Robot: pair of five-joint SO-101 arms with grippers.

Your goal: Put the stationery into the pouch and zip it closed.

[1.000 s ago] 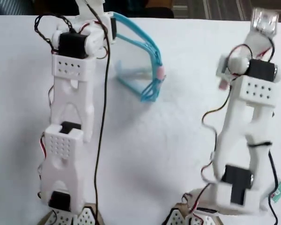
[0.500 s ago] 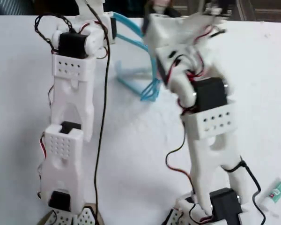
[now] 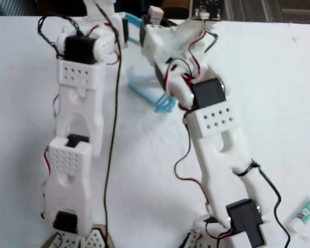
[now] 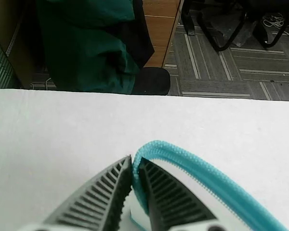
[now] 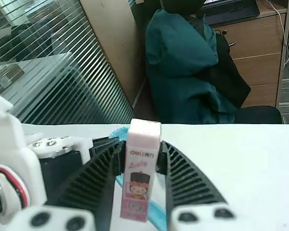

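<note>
Since a second earlier the right arm had swung from the right side of the desk [image 3: 279,77] over to the far centre. The left arm had not shifted.

- **Right claw** [image 5: 140,147]: clamped on an eraser [image 5: 140,183], pink and white, held upright and gripped about mid-body. In the high view it sat at the far edge, by the far end of the pouch [image 3: 144,94].
- **Left claw** [image 4: 135,166]: pinched narrow on the pouch's teal zip rim at its far-left side, holding that edge up.
- **Pouch**: on the desk at far centre, between the two arms, with a clear body and a teal rim. The right arm hid much of the mouth, so I could not tell whether the eraser was right over the opening.
- **Tube** [image 3: 304,215]: a small one lay near right on the desk, well apart from the pouch and probably still to go in.

The step in hand looked like dropping the eraser into the pouch.

- Line the eraser up over the gap between the rims, not over the rim itself.
- Lower it until the bottom end is inside the mouth before letting go.
- The left claw should hold the rim lifted so the mouth does not sag shut.
- The two claws were close, so the approach should come from the right side to avoid a bump.
- Release with a small opening only, then back straight up so the fingers do not snag the zip edge.
</note>
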